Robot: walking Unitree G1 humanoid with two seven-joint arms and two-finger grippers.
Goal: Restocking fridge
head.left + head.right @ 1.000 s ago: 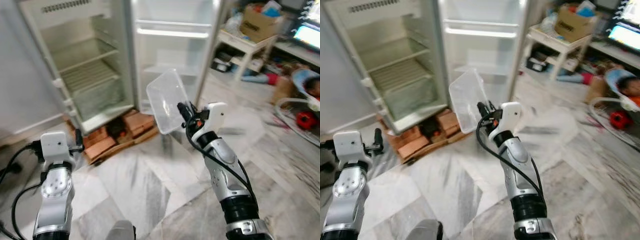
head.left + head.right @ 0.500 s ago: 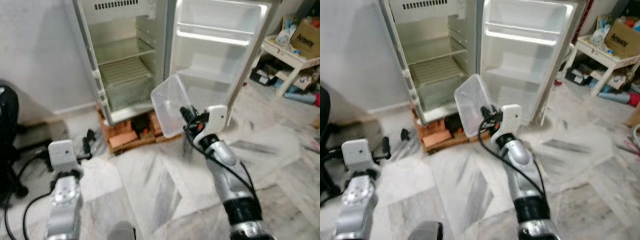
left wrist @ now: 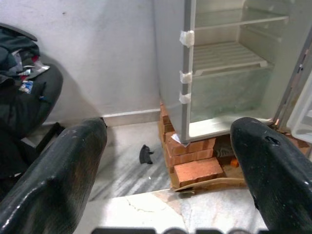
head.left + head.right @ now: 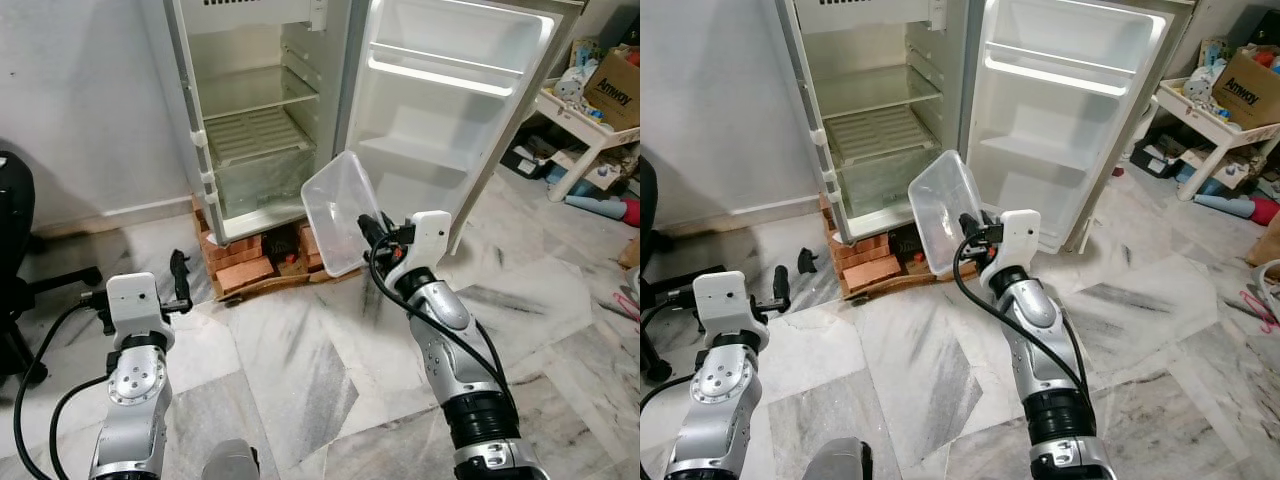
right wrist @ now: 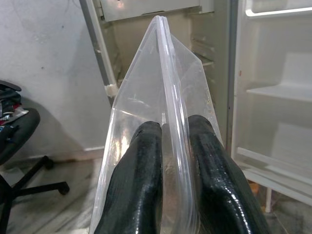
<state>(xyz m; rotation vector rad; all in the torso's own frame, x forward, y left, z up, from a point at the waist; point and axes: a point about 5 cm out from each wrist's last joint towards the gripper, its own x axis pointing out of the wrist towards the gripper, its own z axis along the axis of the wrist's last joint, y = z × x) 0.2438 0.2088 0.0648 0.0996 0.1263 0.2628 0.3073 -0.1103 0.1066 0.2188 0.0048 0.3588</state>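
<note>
Fridge [image 4: 260,120] open, door [image 4: 450,110] swung wide at 1 o'clock. Interior shelves bare; door racks bare. No stock placed inside so far, judging by the shelves in view. Task at an early stage: approach under way, loading not yet done.

Right pincer [image 4: 975,232] clenched on the rim of one clear plastic container [image 4: 943,210], held tilted, mouth facing 10 o'clock, in the air in front of the fridge base and well apart from any shelf. Container apparently empty, though the clear walls make this hard to confirm. Fingers [image 5: 141,180] seen pinching the rim from both sides in the right wrist view.

Left pincer [image 4: 178,282] released, holding nothing, at 8 o'clock, well above the floor.

Count: one fridge, one container, two glass or wire shelves visible in the main compartment, one crisper drawer [image 4: 262,180] below them. One stack of bricks [image 4: 240,268] under the fridge at 12 o'clock. One cardboard box [image 4: 615,88] on a white table [image 4: 585,135] at 2 o'clock. One black chair [image 4: 15,260] at 9 o'clock.

Remaining: close the gap, place the container on a shelf, release.
</note>
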